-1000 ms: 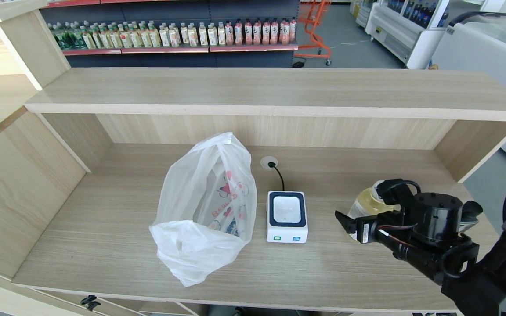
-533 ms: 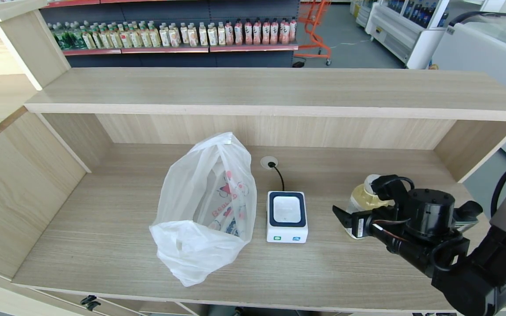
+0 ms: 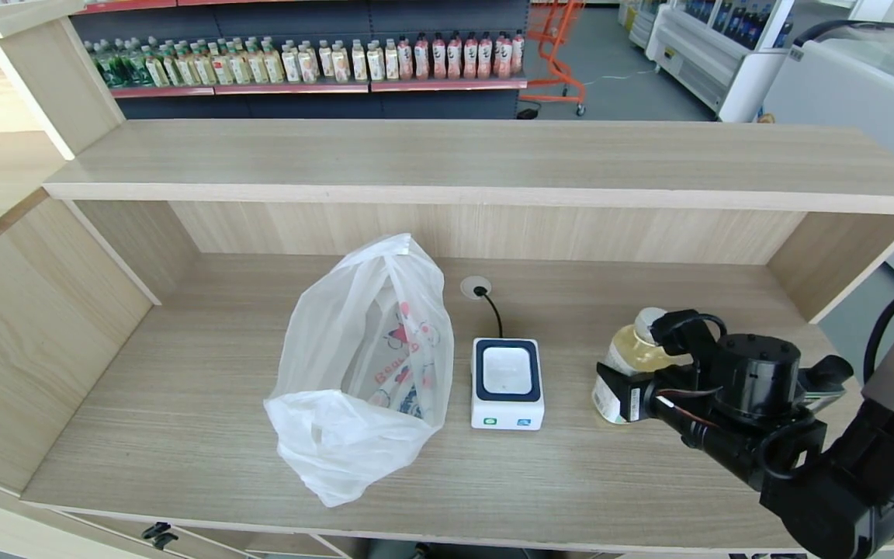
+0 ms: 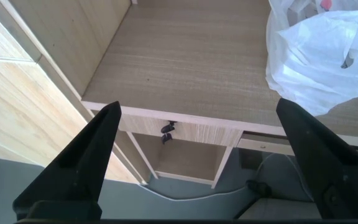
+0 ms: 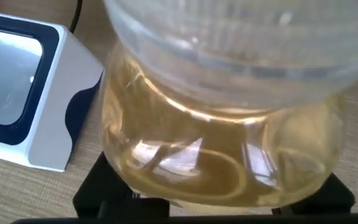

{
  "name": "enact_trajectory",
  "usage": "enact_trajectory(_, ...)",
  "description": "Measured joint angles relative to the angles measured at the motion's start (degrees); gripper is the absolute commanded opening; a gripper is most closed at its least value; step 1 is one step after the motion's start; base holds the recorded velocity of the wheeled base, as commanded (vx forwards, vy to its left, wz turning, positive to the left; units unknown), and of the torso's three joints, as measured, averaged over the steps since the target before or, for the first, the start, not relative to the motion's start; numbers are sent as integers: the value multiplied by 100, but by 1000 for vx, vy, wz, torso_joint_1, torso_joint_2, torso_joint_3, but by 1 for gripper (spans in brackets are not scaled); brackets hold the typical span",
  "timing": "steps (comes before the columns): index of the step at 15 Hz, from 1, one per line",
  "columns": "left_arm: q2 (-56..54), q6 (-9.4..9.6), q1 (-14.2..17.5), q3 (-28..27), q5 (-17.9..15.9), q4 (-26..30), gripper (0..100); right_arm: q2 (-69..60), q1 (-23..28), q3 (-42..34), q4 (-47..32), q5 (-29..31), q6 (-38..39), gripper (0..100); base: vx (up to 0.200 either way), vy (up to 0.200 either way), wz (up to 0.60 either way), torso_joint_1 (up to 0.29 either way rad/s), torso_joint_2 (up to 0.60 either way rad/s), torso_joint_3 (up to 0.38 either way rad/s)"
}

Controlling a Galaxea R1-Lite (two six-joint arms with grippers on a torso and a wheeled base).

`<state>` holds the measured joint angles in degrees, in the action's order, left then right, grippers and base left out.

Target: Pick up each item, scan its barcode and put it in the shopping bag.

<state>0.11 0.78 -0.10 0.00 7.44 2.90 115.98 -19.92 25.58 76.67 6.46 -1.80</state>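
Clasping bottle, right gripper, beside scanner

Shopping bag — red print, unreadable

The wooden counter bears a shopping bag and scanner.

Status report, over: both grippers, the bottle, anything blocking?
Right gripper shut on bottle, right of barcode scanner. Left gripper open, off counter front edge. Nothing between bottle and scanner.
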Motion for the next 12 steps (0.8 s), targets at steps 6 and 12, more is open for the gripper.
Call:
enact_trajectory(6,0,0,2,0,0,-1,100,-1445,551,948,-2299,-2031,317,0,0,0,0,0,0,0)
enact_trajectory(12,0,0,0,0,0,-1,100,-3382,848,1963,-4910,-5770,1401,0,0,0,0,0,0,0)
